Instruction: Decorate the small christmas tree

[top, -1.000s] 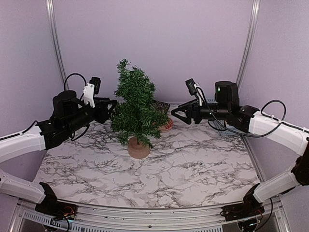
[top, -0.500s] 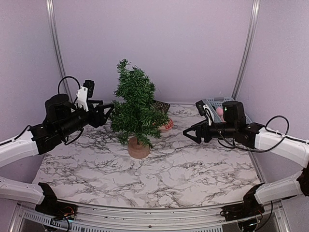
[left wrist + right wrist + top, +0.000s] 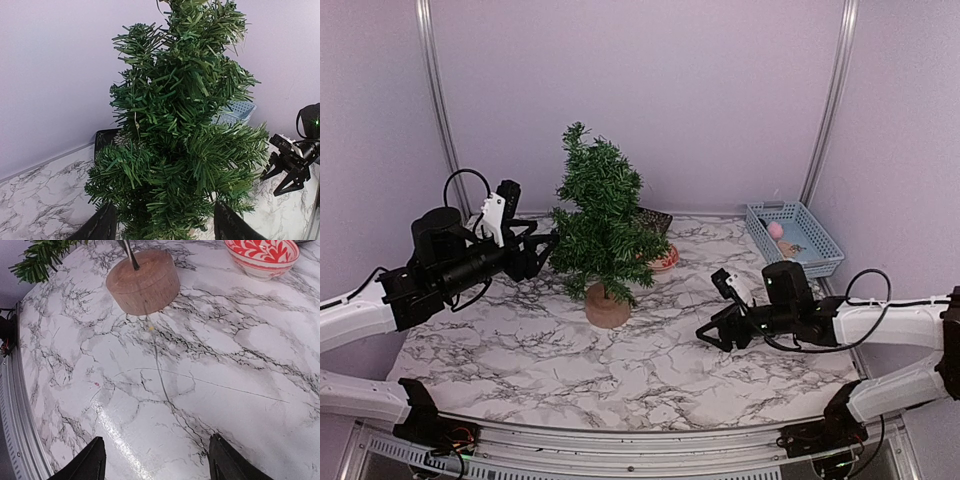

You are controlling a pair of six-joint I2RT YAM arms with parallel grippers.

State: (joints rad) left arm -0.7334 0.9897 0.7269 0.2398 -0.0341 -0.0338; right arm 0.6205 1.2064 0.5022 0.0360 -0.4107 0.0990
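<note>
Top view: small christmas tree stands upright on the marble worktop, left of centre toward the back. A red-patterned bowl sits just behind it and a blue basket at far right. Left tool is at the tree's left foliage; right tool is low over the worktop, well apart from the tree. Left wrist: left fingers spread wide, branches between, nothing gripped. Right wrist: right fingers wide apart, empty, wooden base ahead.
</note>
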